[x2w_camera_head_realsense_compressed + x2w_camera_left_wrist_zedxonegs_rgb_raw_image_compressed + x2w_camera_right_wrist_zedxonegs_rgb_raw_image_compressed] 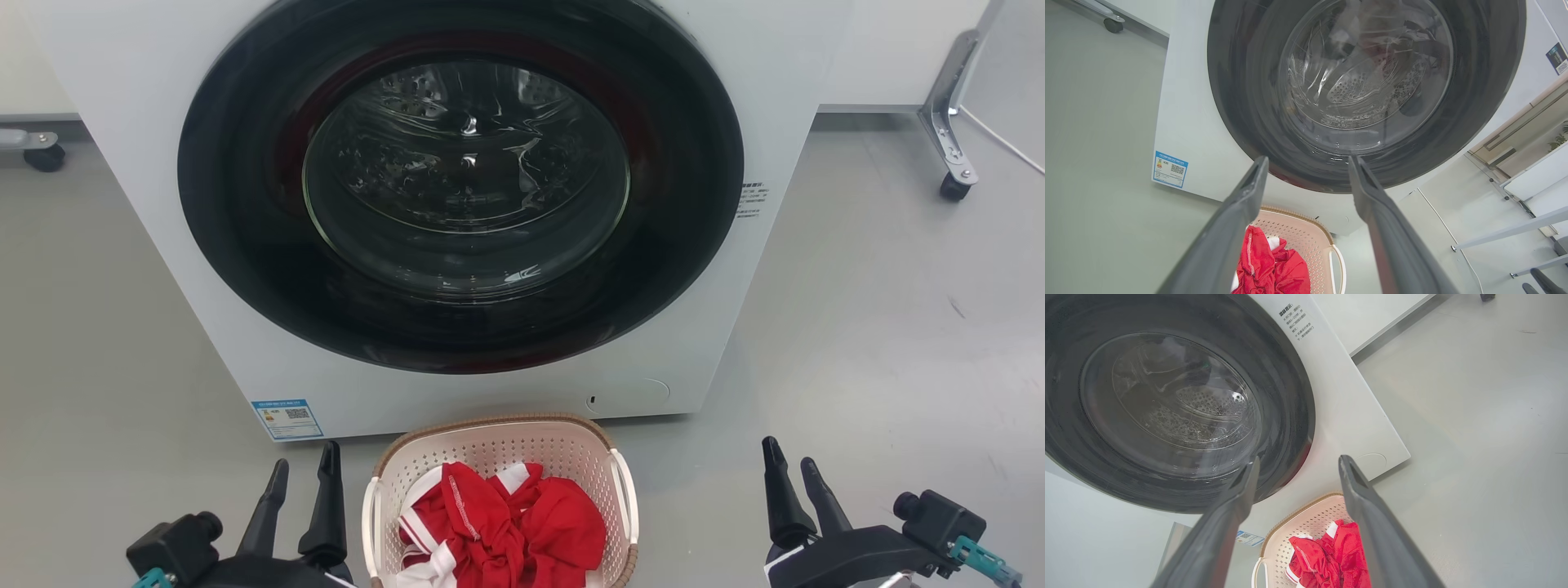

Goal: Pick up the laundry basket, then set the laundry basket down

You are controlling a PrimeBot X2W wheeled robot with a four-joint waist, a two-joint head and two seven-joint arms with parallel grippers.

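Observation:
The laundry basket [563,445] stands on the grey floor just in front of the washing machine, cream-white and perforated with a brown rim and white side handles. Red and white cloth [506,523] lies inside it. My left gripper [304,468] is open beside the basket's left side, apart from it. Further off on the other side, my right gripper [789,457] is open above bare floor. In the left wrist view the basket [1306,241] shows between my left gripper's [1308,163] fingers. The right wrist view has the basket [1306,526] below my right gripper [1298,461].
The white washing machine [775,106] with its dark round door [461,180] shut rises right behind the basket. A metal frame leg on a caster [951,184] stands at the far right, another caster [45,155] at the far left. Grey floor spreads on both sides.

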